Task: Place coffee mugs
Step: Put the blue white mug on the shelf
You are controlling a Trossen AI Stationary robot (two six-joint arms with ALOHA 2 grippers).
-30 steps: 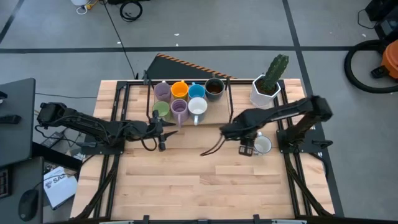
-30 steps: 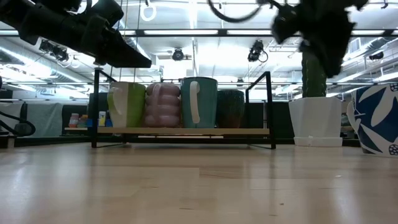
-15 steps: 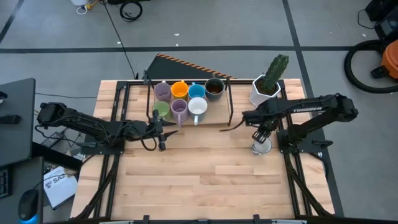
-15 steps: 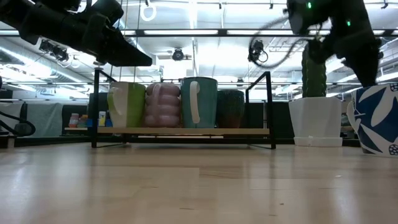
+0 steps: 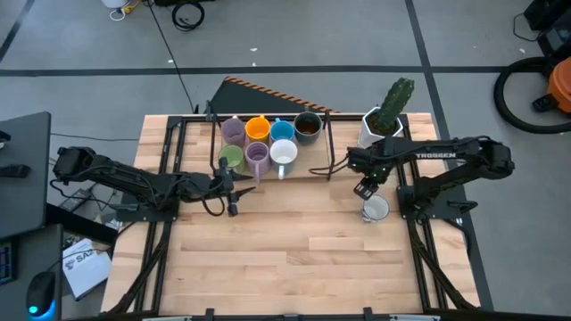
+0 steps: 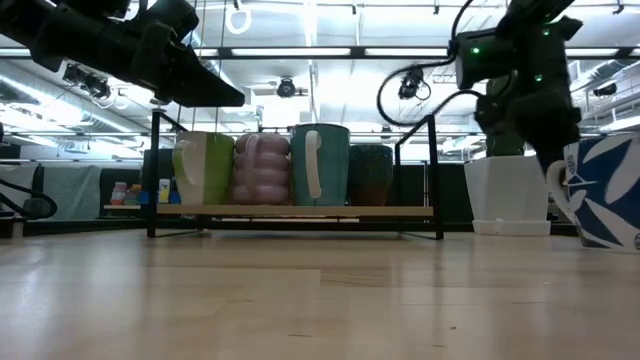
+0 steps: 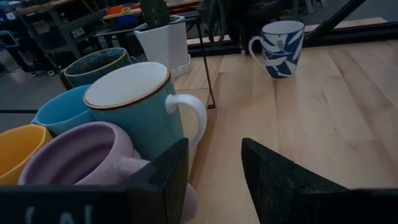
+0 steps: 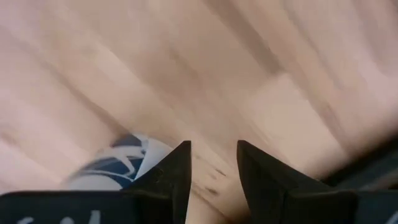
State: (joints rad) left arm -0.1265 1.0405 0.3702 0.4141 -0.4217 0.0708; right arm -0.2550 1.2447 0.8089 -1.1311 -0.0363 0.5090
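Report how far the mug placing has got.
Done: seven mugs sit on the rack. In hand: nothing; the right gripper, open and empty, hovers by the white-and-blue mug standing alone on the table. The left gripper waits, open. Left: grasping and racking that last mug.

Left gripper high over the table, fingers apart with a gap between, holding nothing. Right gripper pointing down, fingers apart, nothing between them.

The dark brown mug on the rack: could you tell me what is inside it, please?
The high view shows the dark brown mug with a brown interior and nothing visibly in it. Its bottom is in shadow, so small contents cannot be excluded.
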